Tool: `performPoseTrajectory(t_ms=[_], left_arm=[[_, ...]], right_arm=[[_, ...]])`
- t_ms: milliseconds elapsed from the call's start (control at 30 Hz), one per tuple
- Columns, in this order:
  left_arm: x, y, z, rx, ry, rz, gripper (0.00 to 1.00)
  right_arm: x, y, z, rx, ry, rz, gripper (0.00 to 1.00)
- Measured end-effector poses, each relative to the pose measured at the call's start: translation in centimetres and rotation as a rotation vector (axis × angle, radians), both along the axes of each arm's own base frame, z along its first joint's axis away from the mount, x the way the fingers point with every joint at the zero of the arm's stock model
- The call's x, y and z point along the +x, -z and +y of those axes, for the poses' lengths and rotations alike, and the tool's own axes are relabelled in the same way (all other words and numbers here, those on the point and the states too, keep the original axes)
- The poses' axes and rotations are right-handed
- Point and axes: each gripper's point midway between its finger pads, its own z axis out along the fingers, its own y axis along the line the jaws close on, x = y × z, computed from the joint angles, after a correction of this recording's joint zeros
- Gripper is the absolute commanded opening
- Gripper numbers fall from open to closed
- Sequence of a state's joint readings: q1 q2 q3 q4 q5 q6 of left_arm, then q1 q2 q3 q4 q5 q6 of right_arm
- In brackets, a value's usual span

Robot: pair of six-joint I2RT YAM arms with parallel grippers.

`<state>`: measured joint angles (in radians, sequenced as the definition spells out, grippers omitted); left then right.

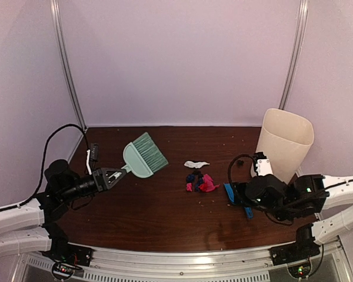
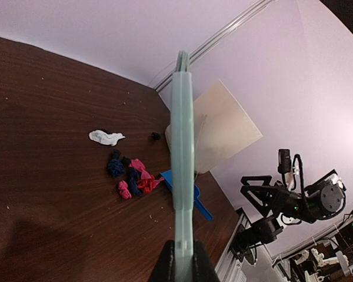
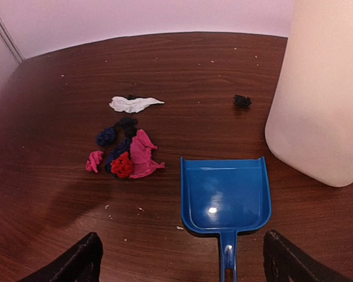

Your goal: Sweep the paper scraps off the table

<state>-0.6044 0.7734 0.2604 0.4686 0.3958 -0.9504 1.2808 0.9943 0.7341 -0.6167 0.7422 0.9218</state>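
Left gripper (image 1: 113,175) clamped on the mint hand brush (image 1: 146,154). Right gripper (image 3: 185,259) gapes wide, straddling the blue dustpan (image 3: 225,194) handle untouched; paper scraps (image 3: 126,154) lie just beside the pan, cream bin (image 3: 323,88) opposite.

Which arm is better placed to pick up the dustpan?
Right. The right tool is open at the dustpan handle; the left tool is shut on the brush, beyond the scraps.

left arm (image 1: 23,216) extends forward and inward from its base, forearm low and near level. left gripper (image 1: 113,175): jaws clamped on the brush handle (image 1: 125,170). right arm (image 1: 335,194) reaches inward toward centre, wrist low. right gripper (image 1: 240,198): fingers (image 3: 81,262) spread wide apart.
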Motion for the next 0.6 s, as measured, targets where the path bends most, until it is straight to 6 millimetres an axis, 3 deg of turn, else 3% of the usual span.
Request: performPoseTrajectory(t_ms=[300, 600], left_arm=[[0.3, 0.2, -0.1, 0.026, -0.011, -0.006, 0.00], [0.4, 0.5, -0.1, 0.039, -0.017, -0.006, 0.00]], right_arm=[[1.9, 8.1, -5.1, -0.156, 0.165, 0.228, 0.88], [1.5, 14.2, -5.4, -0.162, 0.104, 0.397, 0.70]])
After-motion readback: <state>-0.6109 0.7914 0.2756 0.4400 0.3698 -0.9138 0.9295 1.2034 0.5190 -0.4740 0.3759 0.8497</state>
